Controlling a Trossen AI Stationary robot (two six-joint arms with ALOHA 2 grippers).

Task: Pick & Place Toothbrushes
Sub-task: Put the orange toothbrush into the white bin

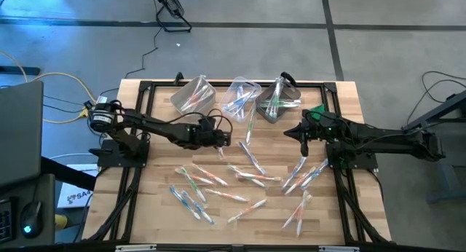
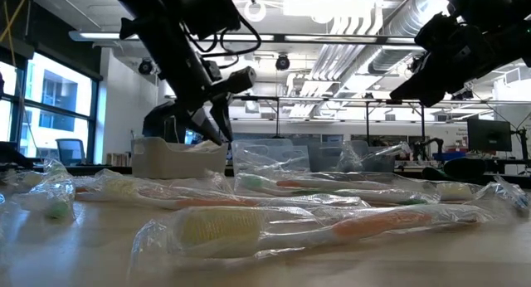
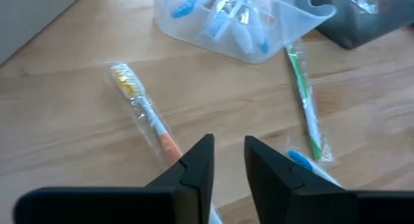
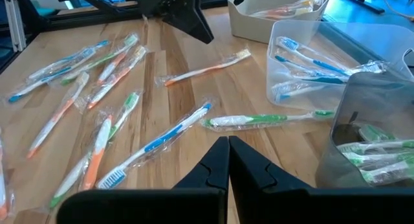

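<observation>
I see my left end effector (image 3: 228, 162) slightly spread, holding nothing, an orange toothbrush (image 3: 145, 115) on the surface just beside its tips. My right end effector (image 4: 228, 160) is pressed together, empty; toothbrushes (image 4: 97, 88) lie scattered beyond it.

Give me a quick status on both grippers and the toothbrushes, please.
Left gripper slightly open, empty, above an orange toothbrush. Right gripper shut, empty, waiting near the bins. Many wrapped toothbrushes unsorted on the table. Nothing blocking.
</observation>
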